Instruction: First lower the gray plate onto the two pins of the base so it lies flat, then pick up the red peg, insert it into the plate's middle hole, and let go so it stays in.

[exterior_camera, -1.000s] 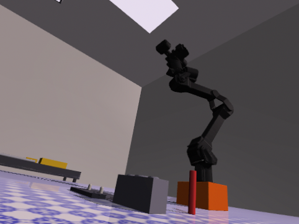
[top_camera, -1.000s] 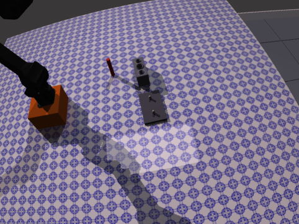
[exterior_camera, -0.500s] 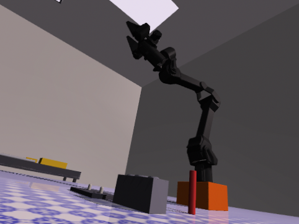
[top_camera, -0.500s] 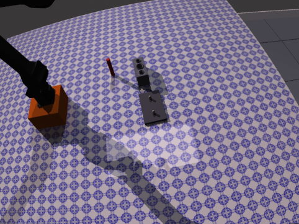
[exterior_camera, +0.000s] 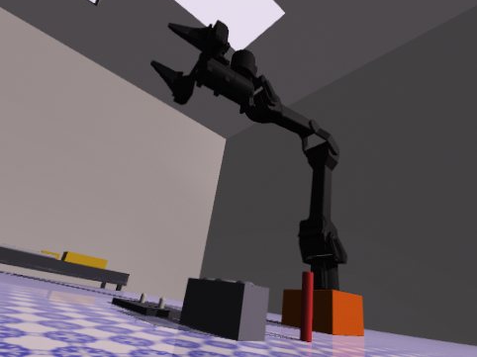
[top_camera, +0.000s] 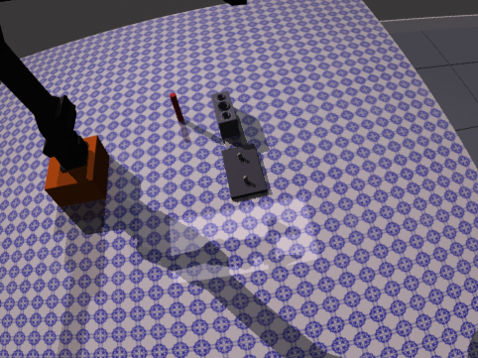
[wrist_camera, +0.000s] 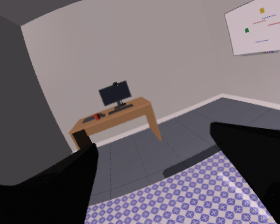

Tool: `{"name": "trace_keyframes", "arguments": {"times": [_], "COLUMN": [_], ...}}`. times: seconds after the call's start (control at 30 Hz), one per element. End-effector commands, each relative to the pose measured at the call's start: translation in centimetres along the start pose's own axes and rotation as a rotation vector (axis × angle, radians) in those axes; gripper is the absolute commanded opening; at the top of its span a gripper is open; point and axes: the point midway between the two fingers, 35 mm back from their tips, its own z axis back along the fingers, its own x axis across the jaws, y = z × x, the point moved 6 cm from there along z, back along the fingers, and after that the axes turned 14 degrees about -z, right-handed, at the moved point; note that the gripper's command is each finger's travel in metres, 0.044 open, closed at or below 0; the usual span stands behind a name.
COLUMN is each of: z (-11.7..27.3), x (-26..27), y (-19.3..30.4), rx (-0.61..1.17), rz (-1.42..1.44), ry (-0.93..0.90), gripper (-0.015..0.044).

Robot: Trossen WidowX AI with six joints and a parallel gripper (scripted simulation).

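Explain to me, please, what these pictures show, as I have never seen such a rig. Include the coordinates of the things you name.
One jointed black arm (top_camera: 25, 81) (exterior_camera: 321, 188) stands on an orange block (top_camera: 56, 191) (exterior_camera: 348, 313). The first picture looks down from above, the second up from table height, the third out between the fingers of its end effector (exterior_camera: 160, 44) (wrist_camera: 154, 137), towards a desk (wrist_camera: 112, 121).

On the patterned surface are an upright red peg (top_camera: 177, 108) (exterior_camera: 307, 307), a gray block with three holes (top_camera: 229, 127) (exterior_camera: 213, 307), and a flat base with two pins (top_camera: 238, 176) (exterior_camera: 131, 303). The open end effector holds nothing.
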Motion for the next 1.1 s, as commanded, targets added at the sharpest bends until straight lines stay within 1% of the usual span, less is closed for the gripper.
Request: {"name": "trace_keyframes", "arguments": {"times": [0.0, 0.17, 0.27, 0.37, 0.5, 0.57, 0.63, 0.97, 1.0, 1.07], "z": [-1.4, -1.4, -0.5, 1.0, 3.6, 5.3, 6.2, 6.5, 6.4, 6.3], "x": [0.2, 0.5, 0.5, 0.6, 0.7, 0.9, 1.1, 1.3, 1.2, 0.4], "y": [4.8, 10.9, 14.4, 17.4, 20.6, 21.8, 22.4, 22.6, 22.8, 24.8], "rx": [0.236, 0.536, 0.693, 0.813, 0.897, 0.900, 0.887, 0.884, 0.884, 0.884], "rz": [-0.198, -0.482, -0.638, -0.767, -0.887, -0.922, -0.932, -0.933, -0.933, -0.933], "ry": [0.060, 0.257, 0.442, 0.671, 1.028, 1.232, 1.354, 1.370, 1.370, 1.369], "gripper": [0.0440, 0.0440, 0.0440, 0.0440, 0.0440, 0.0440, 0.0440, 0.0440, 0.0440, 0.0440]}}
